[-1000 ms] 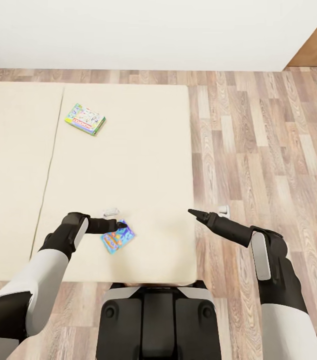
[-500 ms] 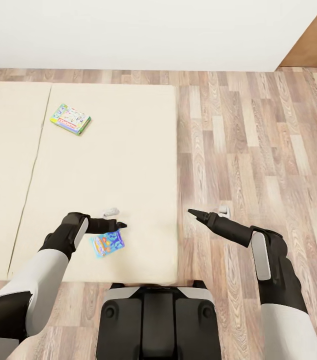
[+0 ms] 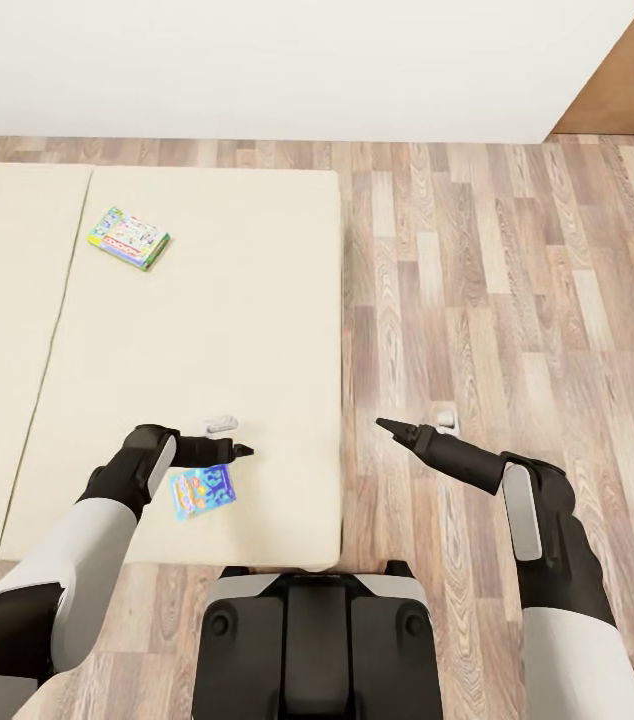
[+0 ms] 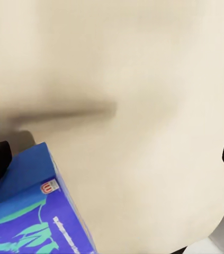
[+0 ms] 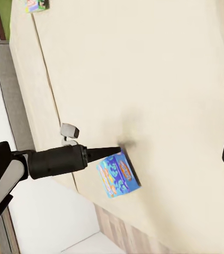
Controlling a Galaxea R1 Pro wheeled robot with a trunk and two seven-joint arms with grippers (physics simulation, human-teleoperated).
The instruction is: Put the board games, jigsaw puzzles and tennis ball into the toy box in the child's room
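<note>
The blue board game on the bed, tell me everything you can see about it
The blue game is a flat rectangular box, cardboard by its look, with colourful lettering on a bright blue lid and blue sides. It lies face up and closed on the beige bed, near the edge closest to the robot, turned askew to that edge. The left gripper hovers just beyond its far corner; whether it touches the box cannot be told. The left wrist view shows a corner of it with a small red logo.
</note>
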